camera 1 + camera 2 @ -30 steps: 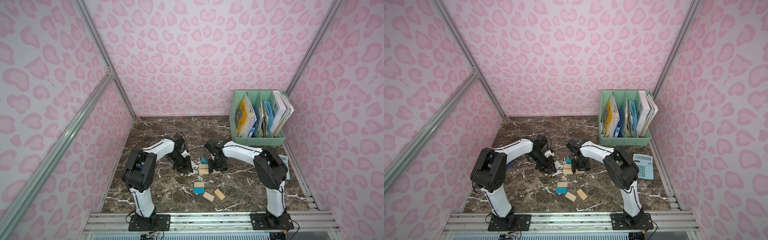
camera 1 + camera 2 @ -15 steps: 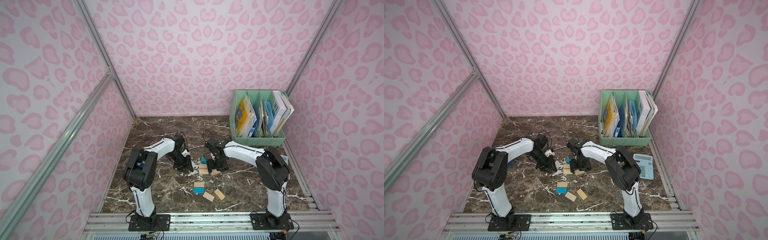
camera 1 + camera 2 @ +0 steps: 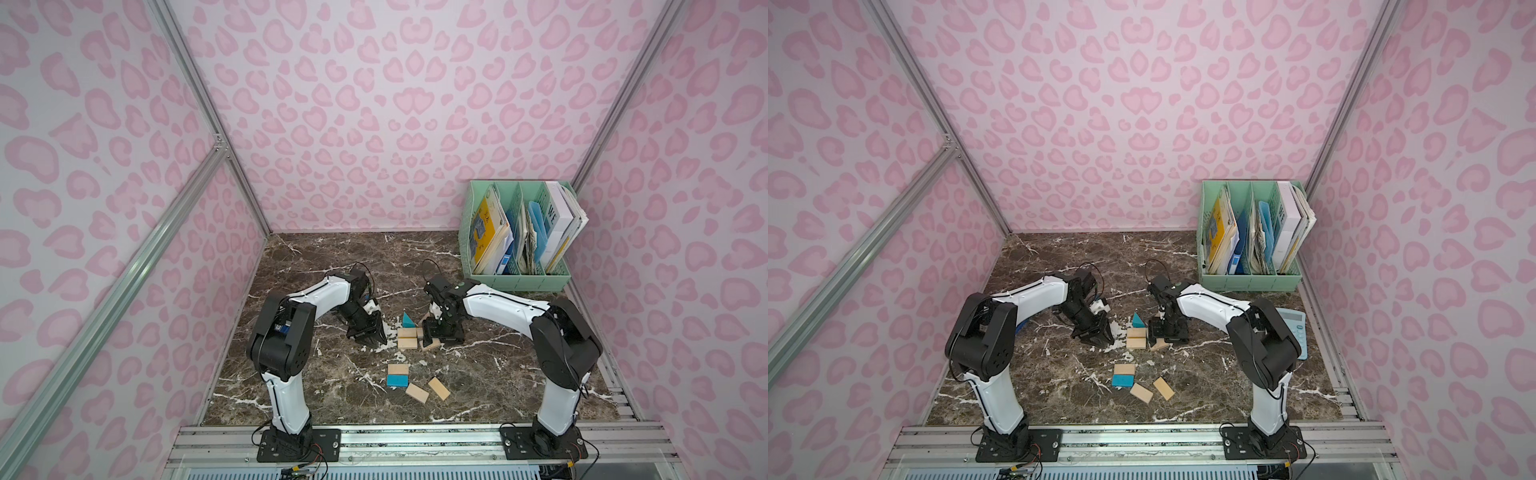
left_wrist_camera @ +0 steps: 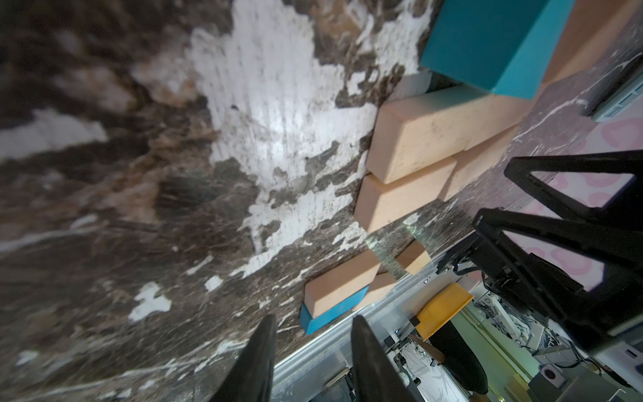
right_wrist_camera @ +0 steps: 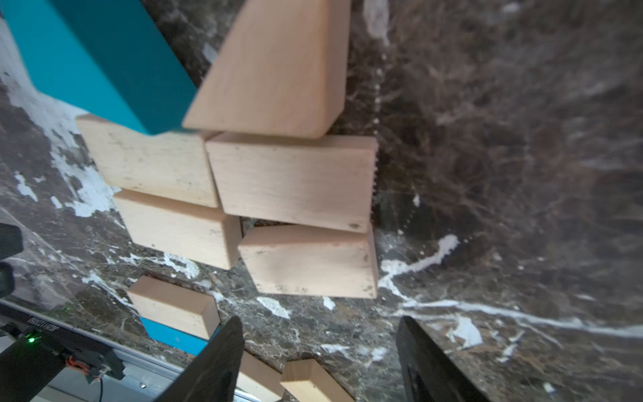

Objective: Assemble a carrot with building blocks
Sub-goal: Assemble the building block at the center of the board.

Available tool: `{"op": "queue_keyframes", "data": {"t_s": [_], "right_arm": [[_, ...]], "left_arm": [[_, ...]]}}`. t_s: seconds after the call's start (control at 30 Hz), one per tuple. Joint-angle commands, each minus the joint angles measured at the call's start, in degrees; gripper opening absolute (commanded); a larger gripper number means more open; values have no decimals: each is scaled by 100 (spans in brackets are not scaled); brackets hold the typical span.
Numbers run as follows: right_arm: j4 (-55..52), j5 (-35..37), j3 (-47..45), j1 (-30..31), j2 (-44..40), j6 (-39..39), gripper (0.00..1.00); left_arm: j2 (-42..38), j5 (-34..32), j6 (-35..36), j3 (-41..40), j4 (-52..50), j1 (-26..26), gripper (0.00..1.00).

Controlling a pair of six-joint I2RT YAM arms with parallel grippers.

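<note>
Four light-wood rectangles, blue wooden triangle and light-wood triangle form the half-built carrot at bench centre; one rectangle skewed. Right gripper open, empty, over it, likely to square it. Left gripper slightly open, empty, alongside.

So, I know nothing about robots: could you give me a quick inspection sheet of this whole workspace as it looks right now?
Surface: dark marble table, white-veined, no spills seen.
Job's things: carrot partly built, with blue triangle and tan triangle at its far end and four tan rectangles, the last tan rectangle slightly askew; four loose blocks nearer the bases, among them a blue rectangle.
Clutter: calculator; green file organizer holding books.
Grippers: left gripper open, empty, beside the carrot; right gripper open, empty, over it.
Cables: black cable loops at each wrist; wires at the bases.
Surroundings: pink patterned walls, aluminium frame.
</note>
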Motion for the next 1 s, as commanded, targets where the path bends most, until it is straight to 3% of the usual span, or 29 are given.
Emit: {"op": "queue_keyframes", "data": {"t_s": [0.0, 0.4, 0.97], "right_arm": [[557, -546, -259, -90, -150, 180, 71], [1723, -1585, -906, -262, -319, 705, 65], [2009, -1930, -1020, -271, -218, 830, 65]], "left_arm": [[14, 33, 90, -4, -70, -1, 38], [-16, 6, 106, -19, -92, 5, 38], [-55, -28, 84, -5, -113, 7, 37]]}}
